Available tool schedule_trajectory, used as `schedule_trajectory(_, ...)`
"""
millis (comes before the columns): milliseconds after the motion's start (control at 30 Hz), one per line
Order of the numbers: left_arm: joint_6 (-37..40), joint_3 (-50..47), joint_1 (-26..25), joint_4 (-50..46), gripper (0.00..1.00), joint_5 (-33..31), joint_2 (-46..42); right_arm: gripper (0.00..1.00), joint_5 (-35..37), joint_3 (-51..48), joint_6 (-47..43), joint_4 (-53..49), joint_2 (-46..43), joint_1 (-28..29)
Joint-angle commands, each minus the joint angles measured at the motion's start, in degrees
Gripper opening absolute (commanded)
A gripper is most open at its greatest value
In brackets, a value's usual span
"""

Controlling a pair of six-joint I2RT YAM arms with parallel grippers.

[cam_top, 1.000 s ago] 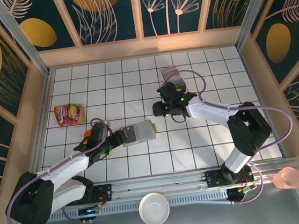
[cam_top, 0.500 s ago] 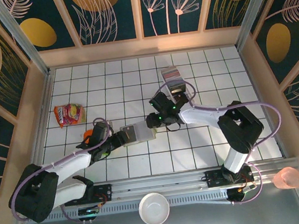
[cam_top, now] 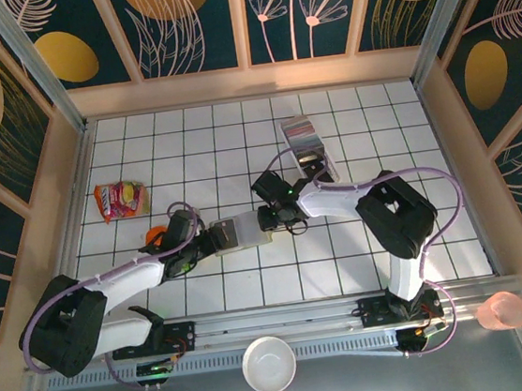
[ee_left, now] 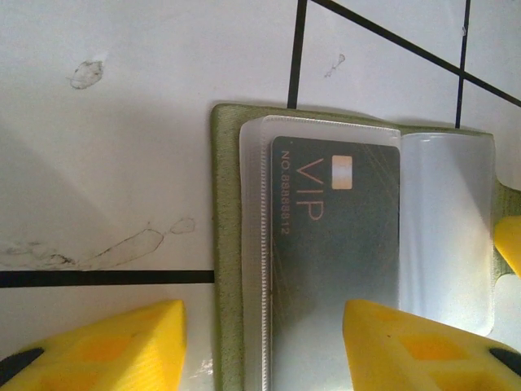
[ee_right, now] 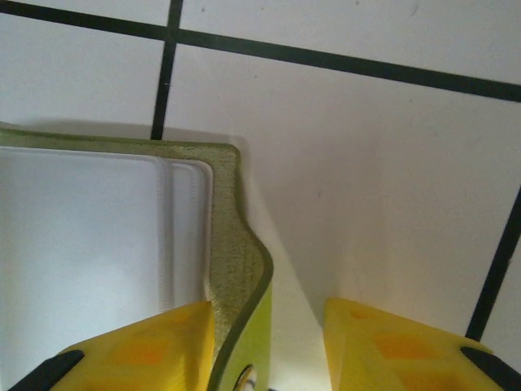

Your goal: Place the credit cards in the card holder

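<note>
Two tools flank the card holder (cam_top: 243, 230), open mid-surface (cam_top: 188, 138). The left tool (ee_left: 264, 346) is at its nine o'clock end, jaws apart astride the edge. The right tool (ee_right: 269, 342) is at three o'clock, jaws apart around the snap tab (ee_right: 244, 326), unclamped. The holder is probably light and floppy with slick sleeves, so pinch its olive rim. The credit cards (cam_top: 302, 136) sit at one o'clock, well apart.
</note>
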Motion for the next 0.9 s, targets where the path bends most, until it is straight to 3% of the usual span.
schedule_trajectory(0,-2.4,1.3,-2.0,4.8,0.52,4.9,2.2,0.37,4.2,0.4,-0.3,-3.4,1.8,0.7)
schedule_trajectory(567,-5.9,4.3,-3.5,9.6,0.51,7.4,1.0,0.33,3.5,-2.9,1.7,-0.3,0.8,1.3)
schedule_trajectory(867,-8.0,6.1,-4.5,17.5,0.51,11.0,2.1,0.32,1.3,-4.4,3.3,3.1,-1.2,1.5)
